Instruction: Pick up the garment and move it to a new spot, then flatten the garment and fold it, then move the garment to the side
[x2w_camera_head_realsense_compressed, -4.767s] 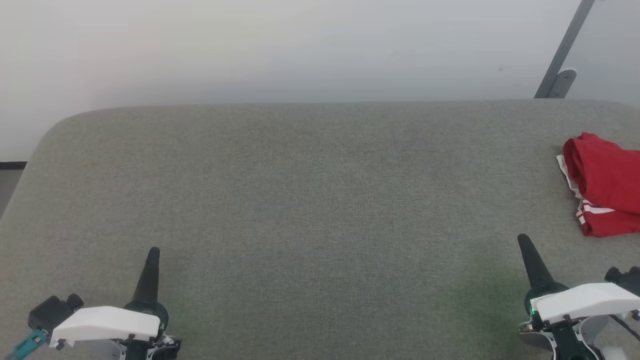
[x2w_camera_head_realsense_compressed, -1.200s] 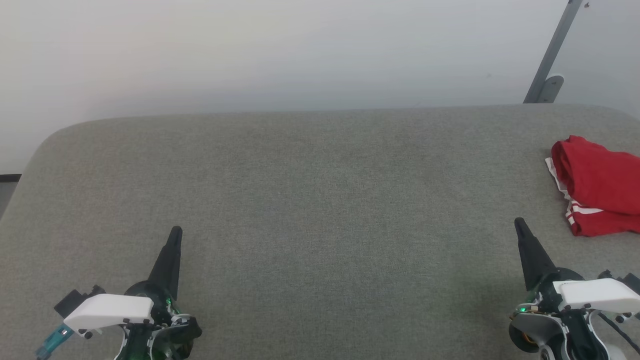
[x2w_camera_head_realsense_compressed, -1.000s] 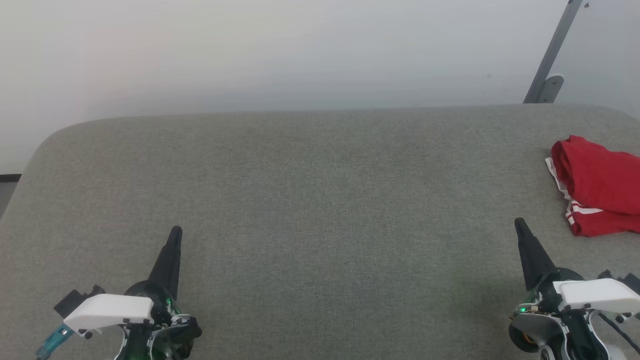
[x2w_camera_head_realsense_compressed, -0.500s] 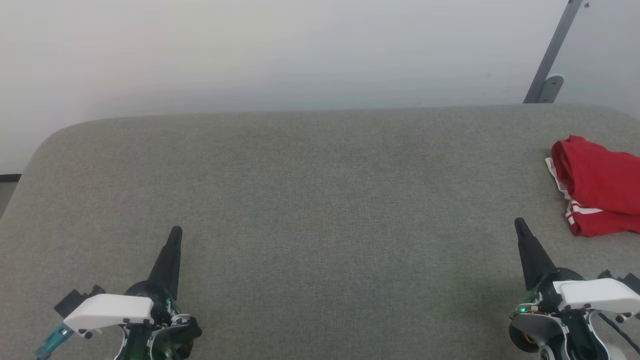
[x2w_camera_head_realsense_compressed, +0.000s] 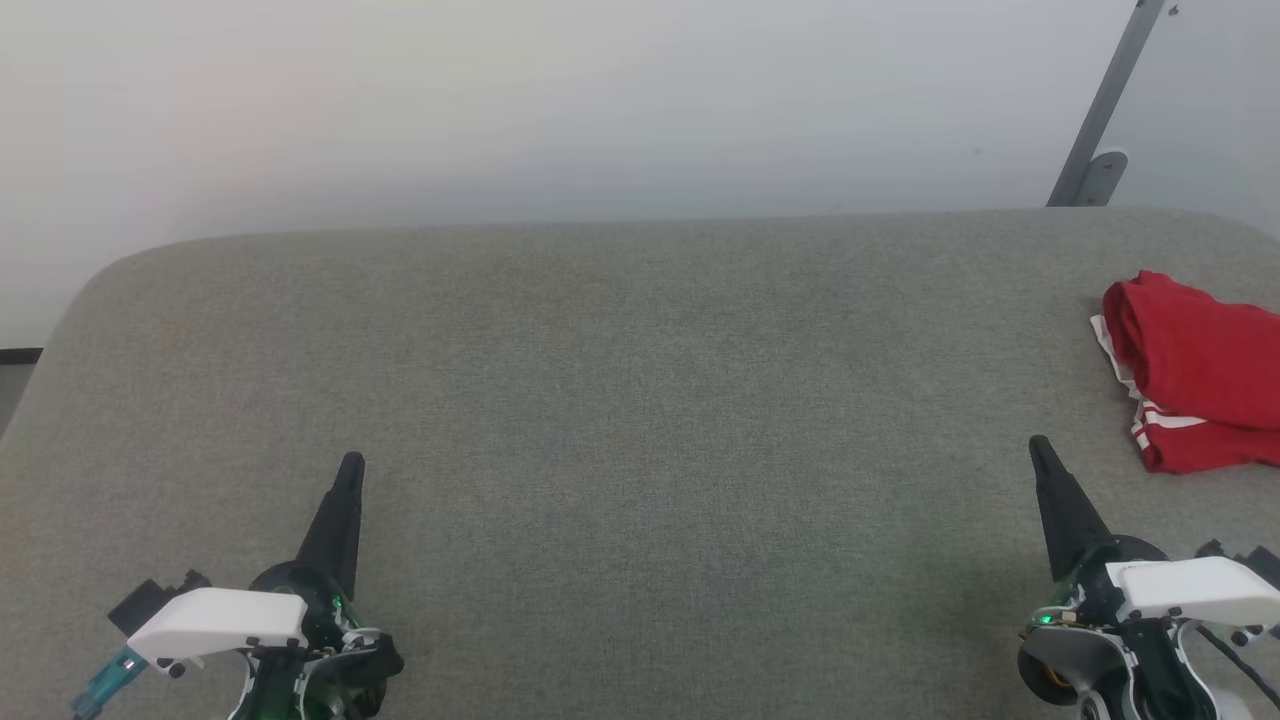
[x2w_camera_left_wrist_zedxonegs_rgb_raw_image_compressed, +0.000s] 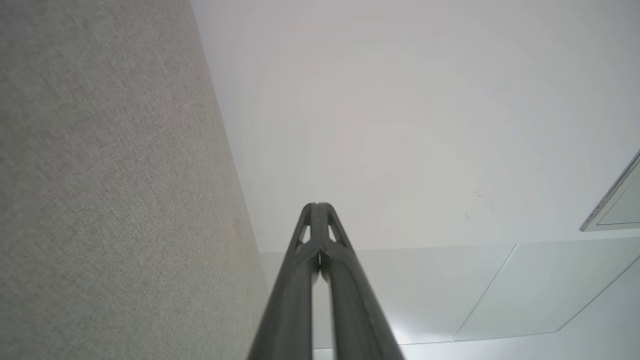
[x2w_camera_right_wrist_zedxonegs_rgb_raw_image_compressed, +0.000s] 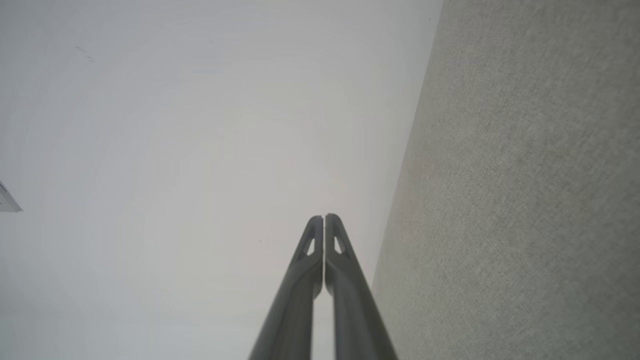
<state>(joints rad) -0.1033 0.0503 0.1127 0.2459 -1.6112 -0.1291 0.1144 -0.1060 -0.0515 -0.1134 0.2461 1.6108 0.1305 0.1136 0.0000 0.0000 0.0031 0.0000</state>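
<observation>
**At the table's right edge: garment, just beyond and outboard of the right gripper**

Item: the garment (x2w_camera_head_realsense_compressed: 1195, 375), red with white-and-red striped trim, bunched in a loose fold on the table (x2w_camera_head_realsense_compressed: 640, 400), by its right edge, about midway between far and near sides. The head view cuts off its right part, so its long axis cannot be told.

Nearest tool: right gripper (x2w_camera_head_realsense_compressed: 1036, 446), over the table's near right part, fingers pressed together on nothing, tip aimed at the table's far side. The garment lies near, beyond that tip and to its right.

Left gripper (x2w_camera_head_realsense_compressed: 352, 462): near left part of the table, likewise closed and empty, well apart.

Judgement: the right arm has the shorter reach; its jaws must part first.
</observation>
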